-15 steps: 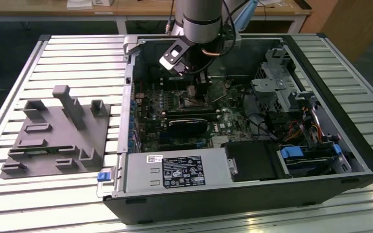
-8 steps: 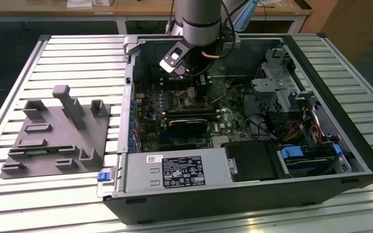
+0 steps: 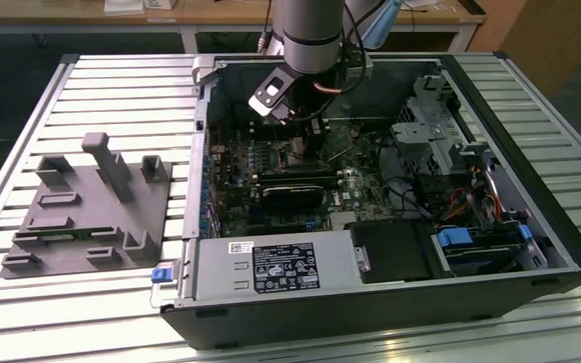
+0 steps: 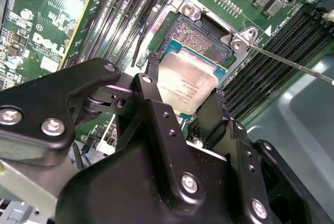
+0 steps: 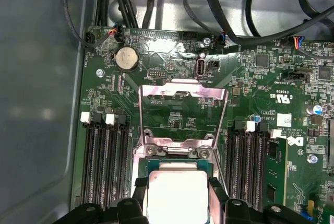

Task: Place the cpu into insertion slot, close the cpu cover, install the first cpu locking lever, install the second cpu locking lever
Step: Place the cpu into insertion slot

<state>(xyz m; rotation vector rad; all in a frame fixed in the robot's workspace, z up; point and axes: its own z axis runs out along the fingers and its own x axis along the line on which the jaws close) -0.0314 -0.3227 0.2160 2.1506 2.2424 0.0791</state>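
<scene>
My gripper (image 4: 185, 88) is shut on the cpu (image 4: 190, 80), a flat silver-grey square held by its opposite edges between two black fingers (image 4: 151, 78). It hangs just over the near part of the insertion slot (image 4: 201, 38), whose dark pin field and silvery rim show beyond it. In the first wrist view the cpu (image 5: 175, 195) sits between the fingers (image 5: 216, 195), and the cpu cover (image 5: 182, 91) stands swung open past the slot. A thin locking lever (image 4: 292, 67) sticks out sideways, unlatched. In the exterior view the gripper (image 3: 311, 132) reaches down into the open computer case.
Long black memory slots (image 5: 104, 161) flank the socket on both sides. Black cables (image 5: 224, 20) run along the board's far edge. A black card (image 3: 290, 195) and a power supply (image 3: 270, 268) lie in the case. A grey fixture (image 3: 88, 208) stands at the exterior view's left.
</scene>
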